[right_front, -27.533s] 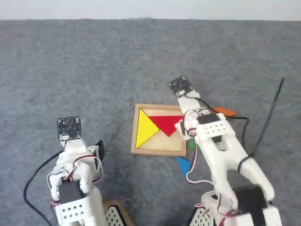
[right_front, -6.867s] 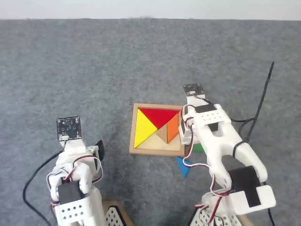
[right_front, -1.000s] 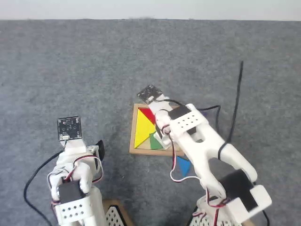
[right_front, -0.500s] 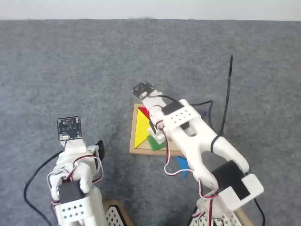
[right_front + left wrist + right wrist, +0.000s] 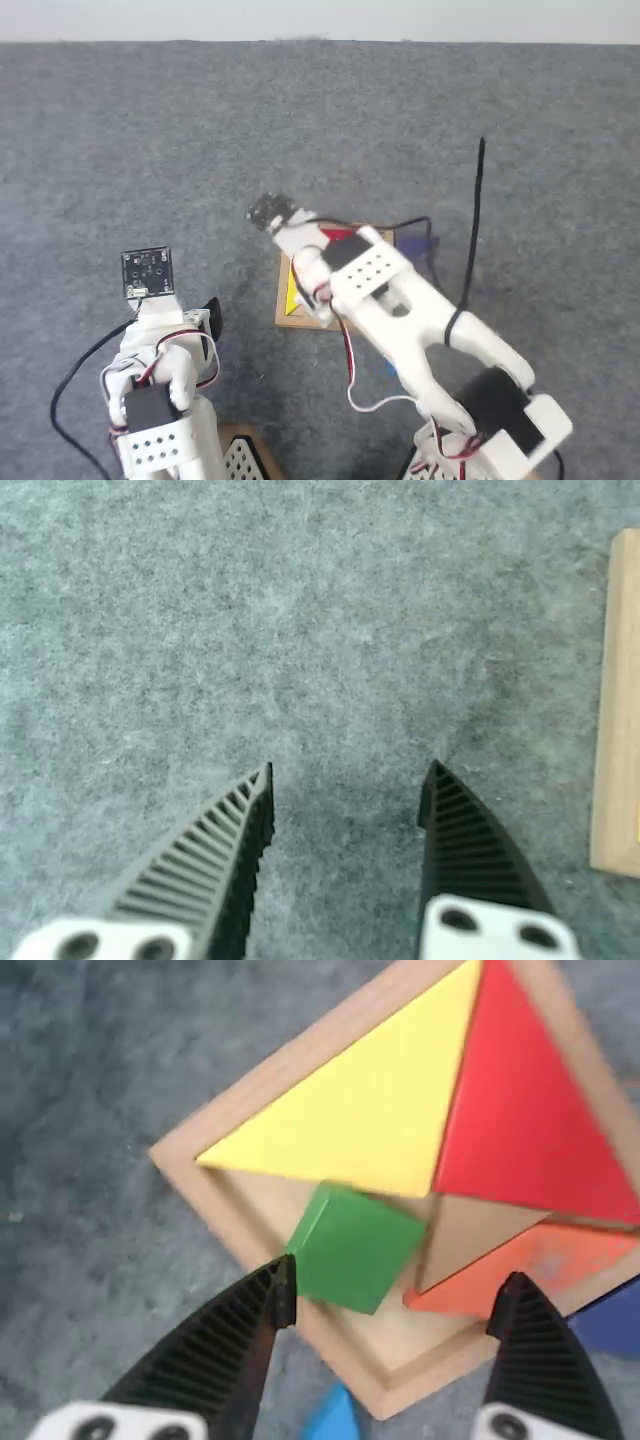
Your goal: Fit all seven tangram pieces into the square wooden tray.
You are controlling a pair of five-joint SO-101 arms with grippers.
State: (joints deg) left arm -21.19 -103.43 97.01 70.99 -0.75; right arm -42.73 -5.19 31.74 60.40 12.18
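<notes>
Wide apart, pinching nothing: right fingers (image 5: 400, 1285), astride corner of square wooden tray (image 5: 230, 1218). Green square (image 5: 355, 1250) inside tray between them, one corner at one fingertip, far corner against yellow triangle (image 5: 370, 1110). Red triangle (image 5: 530, 1130) beyond; orange piece (image 5: 530, 1260) near other fingertip. Bare wood between square and rim. Light blue piece (image 5: 335, 1420) just outside rim, between fingers. Likewise spread: left fingers (image 5: 350, 775), over open grey table (image 5: 250, 600), tray edge off to one side, apart.

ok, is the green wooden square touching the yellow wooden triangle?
Touching. Right wrist view: green wooden square butts the yellow wooden triangle at one corner only.
</notes>
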